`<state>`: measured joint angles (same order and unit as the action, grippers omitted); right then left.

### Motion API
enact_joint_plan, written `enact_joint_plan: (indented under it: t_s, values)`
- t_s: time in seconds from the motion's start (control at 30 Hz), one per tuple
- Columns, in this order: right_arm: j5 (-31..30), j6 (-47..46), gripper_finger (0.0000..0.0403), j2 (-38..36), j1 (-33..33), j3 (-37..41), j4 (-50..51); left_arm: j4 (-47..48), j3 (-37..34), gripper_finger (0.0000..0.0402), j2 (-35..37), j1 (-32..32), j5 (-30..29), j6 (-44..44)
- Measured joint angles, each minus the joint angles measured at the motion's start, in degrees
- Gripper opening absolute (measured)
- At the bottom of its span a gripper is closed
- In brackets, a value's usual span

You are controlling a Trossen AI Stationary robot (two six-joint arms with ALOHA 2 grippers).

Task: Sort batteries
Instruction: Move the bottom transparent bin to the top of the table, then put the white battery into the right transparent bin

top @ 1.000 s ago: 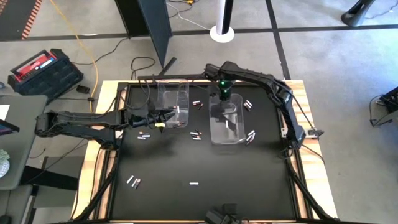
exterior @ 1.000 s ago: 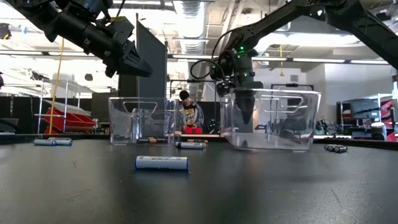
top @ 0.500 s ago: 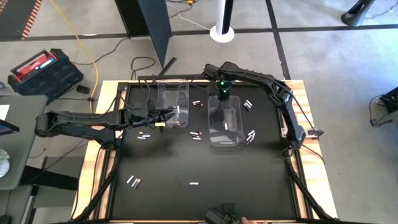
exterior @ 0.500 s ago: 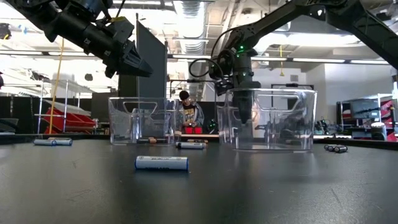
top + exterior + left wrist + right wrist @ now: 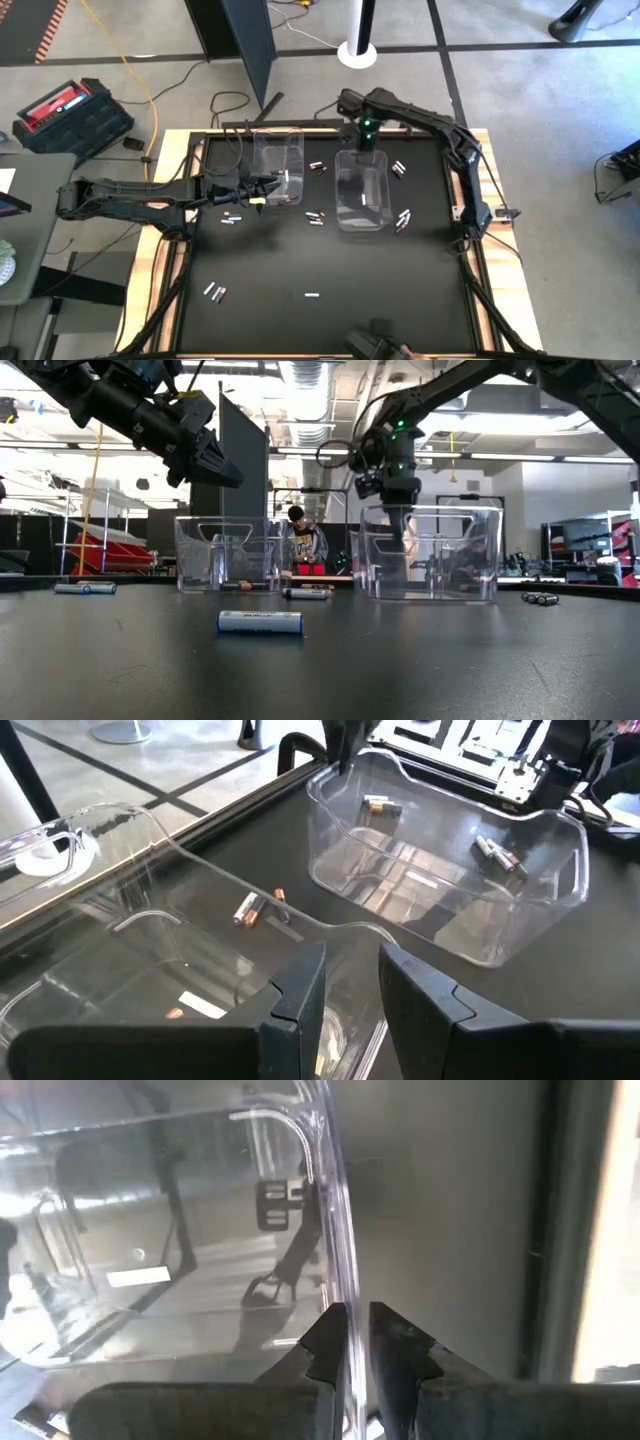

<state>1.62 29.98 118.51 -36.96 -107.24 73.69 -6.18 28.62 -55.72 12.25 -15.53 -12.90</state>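
Two clear bins stand on the black mat: the left bin (image 5: 278, 165) and the right bin (image 5: 362, 190). Small batteries (image 5: 316, 217) lie scattered around them, one close to the low camera (image 5: 260, 622), and a few lie inside the left bin (image 5: 190, 1010). My right gripper (image 5: 365, 148) is shut on the right bin's far wall. My left gripper (image 5: 262, 192) hovers above the left bin's right near corner (image 5: 300, 920), its fingers a narrow gap apart with nothing between them. My right gripper (image 5: 355, 1330) pinches the right bin's far wall at its rim (image 5: 345, 1295), one finger inside the bin and one outside. The fingers (image 5: 400, 520) come from above, pointing down. The bin stands level with its bottom on the mat.
Battery pairs lie between the bins (image 5: 399, 170) and to the right bin's near right (image 5: 404, 220). More batteries lie toward the near edge (image 5: 214, 292) (image 5: 311, 295). A wooden frame (image 5: 500, 290) borders the mat. A person (image 5: 300, 545) sits behind the table.
My right gripper has moved toward the far edge, keeping its hold, and drawn the right bin along the mat with it. The bin, tipped a second ago, now stands level and farther from the near edge. The left arm has kept still.
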Motion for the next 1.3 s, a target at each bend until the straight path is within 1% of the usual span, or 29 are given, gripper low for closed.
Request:
enact_joint_plan:
  t_s: [0.13,0.23,0.33,0.47,0.53,0.6,0.67,0.73,0.8,0.93,1.0,1.07,1.17,1.3]
  values:
    - [0.0,-0.5,0.0062,-4.0,-0.8,0.0,0.3,0.2,0.0,0.0091,0.0,0.0,0.0,0.0]
    - [0.0,-4.2,0.0062,-6.8,-1.1,0.0,1.6,0.3,0.0,0.0091,0.0,0.0,0.0,-0.2]
    - [0.0,-9.4,0.0062,-9.8,-1.1,0.0,3.9,0.3,0.0,0.0091,0.0,0.0,0.0,-0.4]
    - [0.1,-20.4,0.0062,-13.2,-1.1,0.0,6.8,0.3,0.0,0.0091,0.0,0.0,0.0,-0.4]
    - [0.1,-24.3,0.0062,-14.9,-0.9,0.0,9.2,0.4,0.0,0.0091,0.0,0.0,0.0,-0.4]
    - [0.1,-27.6,0.0061,-16.9,0.2,0.1,11.5,0.7,0.0,0.0091,0.0,0.0,0.0,0.0]
    - [0.1,-30.5,0.0059,-20.5,2.1,2.0,10.8,1.2,0.0,0.0091,0.0,0.0,0.1,1.3]
    - [0.2,-33.6,0.0059,-25.1,5.0,6.1,8.0,1.8,0.0,0.0091,0.0,0.0,2.1,2.9]
    - [0.2,-38.3,0.0058,-30.4,8.4,11.6,4.0,2.6,0.0,0.0091,0.0,-0.1,5.9,3.9]
    - [0.0,-50.5,0.0058,-41.3,17.5,24.7,-6.0,3.0,0.0,0.0091,0.1,-1.5,14.5,5.8]
    - [-0.2,-57.3,0.0058,-45.8,22.9,30.8,-10.8,3.2,0.0,0.0091,0.9,-2.7,17.1,8.2]
    - [-1.8,-64.5,0.0058,-49.4,28.8,36.4,-15.1,3.3,0.0,0.0091,2.2,-3.8,17.6,9.7]
    - [-6.0,-73.7,0.0058,-53.0,37.5,43.5,-21.4,4.6,0.0,0.0091,5.0,-4.9,17.7,10.6]
    - [-8.6,-81.6,0.0058,-53.6,47.1,49.8,-26.7,7.5,0.0,0.0091,9.2,-5.4,17.6,9.9]
